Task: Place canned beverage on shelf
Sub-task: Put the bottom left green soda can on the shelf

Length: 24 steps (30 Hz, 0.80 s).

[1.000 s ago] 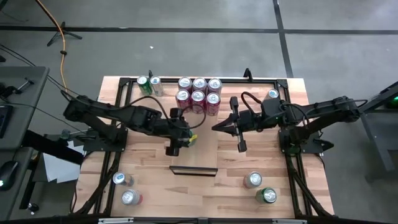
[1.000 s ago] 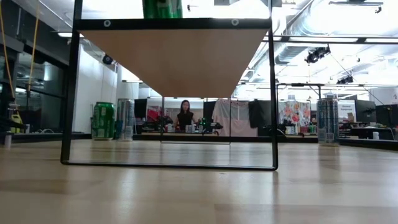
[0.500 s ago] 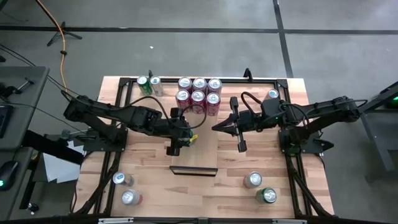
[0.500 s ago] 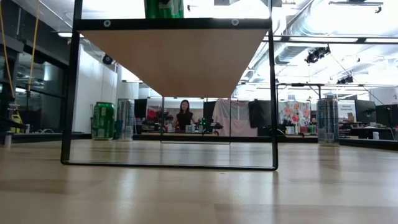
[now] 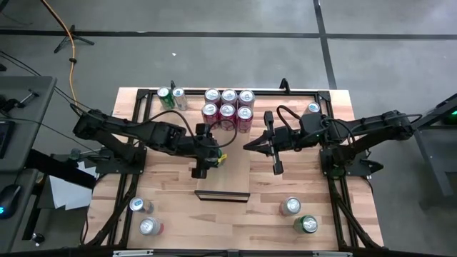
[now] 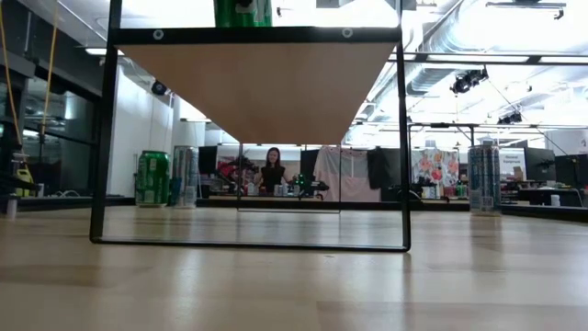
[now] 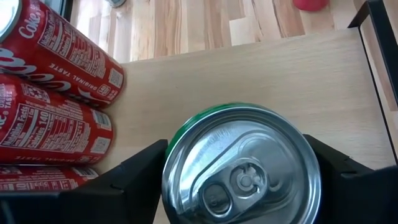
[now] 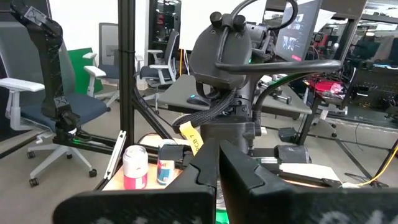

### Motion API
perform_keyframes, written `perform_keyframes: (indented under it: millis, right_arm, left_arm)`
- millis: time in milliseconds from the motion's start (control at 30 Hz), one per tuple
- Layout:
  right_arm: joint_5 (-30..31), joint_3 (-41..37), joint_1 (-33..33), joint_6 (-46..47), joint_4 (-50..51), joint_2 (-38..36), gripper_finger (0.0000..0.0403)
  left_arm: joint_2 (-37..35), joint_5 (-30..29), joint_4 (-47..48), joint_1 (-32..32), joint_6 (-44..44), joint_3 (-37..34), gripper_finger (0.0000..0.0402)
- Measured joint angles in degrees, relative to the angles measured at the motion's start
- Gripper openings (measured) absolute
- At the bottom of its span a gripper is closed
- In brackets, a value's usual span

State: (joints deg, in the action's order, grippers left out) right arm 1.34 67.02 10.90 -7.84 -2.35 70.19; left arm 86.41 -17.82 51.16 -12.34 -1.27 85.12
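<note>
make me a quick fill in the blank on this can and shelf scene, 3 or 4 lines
1. The can between the left end effector's fingers is ____ in colour.
2. On the shelf beside it stand ____ cola cans.
3. The right end effector holds ____.
4. In the low view, the can's base sits on ____ of the shelf board.

Missing words: green; red; nothing; top
</note>
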Motion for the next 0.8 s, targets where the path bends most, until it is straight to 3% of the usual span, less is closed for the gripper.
perform_keyframes:
  millis: [467,800]
  right_arm:
    - [0.0,0.0,0.0,-0.1,0.0,0.0,0.0]
    - [0.0,0.0,0.0,-0.1,-2.3,0.1,0.0]
  left_arm:
    - [0.0,-1.0,-0.4,0.0,-1.4,0.3,0.0362]
    - [-0.1,-8.2,4.2,0.0,-10.2,11.7,0.0379]
